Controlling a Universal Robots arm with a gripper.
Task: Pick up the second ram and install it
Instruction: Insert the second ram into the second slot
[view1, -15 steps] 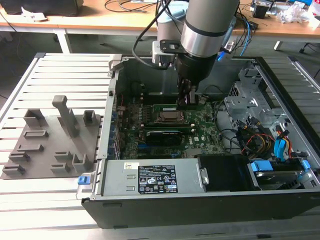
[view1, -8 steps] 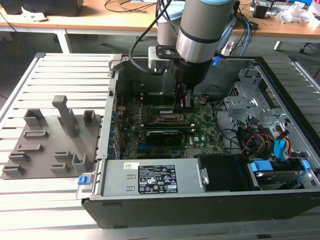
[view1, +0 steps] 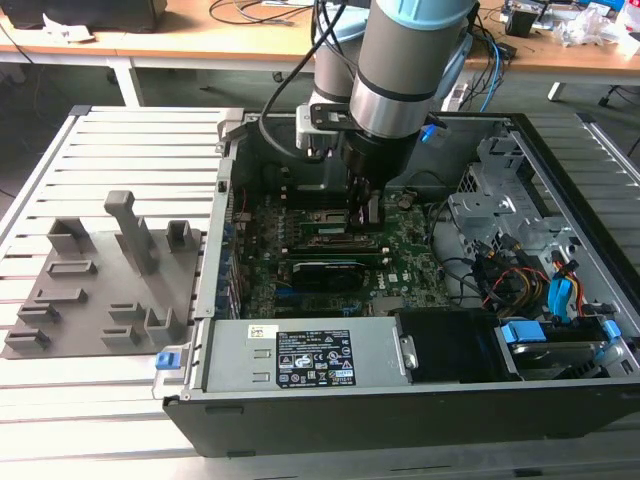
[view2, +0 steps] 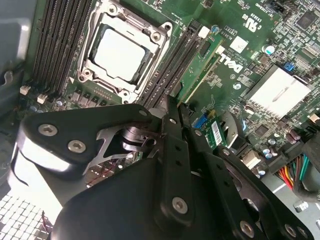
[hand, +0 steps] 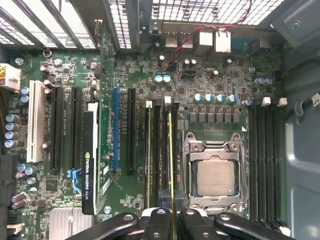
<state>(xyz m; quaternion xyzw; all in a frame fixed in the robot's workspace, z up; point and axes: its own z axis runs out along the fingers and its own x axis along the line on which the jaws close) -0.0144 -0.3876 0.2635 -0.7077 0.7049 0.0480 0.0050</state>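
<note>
The second ram (hand: 170, 160) is a thin green stick seen edge-on, standing in the memory slots beside the CPU socket (hand: 216, 176). My gripper (hand: 172, 214) is shut on its near end, one black finger on each side. In the second wrist view the second ram (view2: 199, 75) runs away from the gripper (view2: 177, 107) along the dark slots. In the exterior view the gripper (view1: 362, 208) reaches down into the open computer case, over the motherboard (view1: 400, 250).
Another stick (hand: 148, 150) stands two slots over. A wide black card (hand: 90, 160) sits in an expansion slot. Gray holder blocks (view1: 100, 285) lie on the slatted table at the exterior view's left. The power supply (view1: 305, 358), cables (view1: 520, 275) and case walls close in.
</note>
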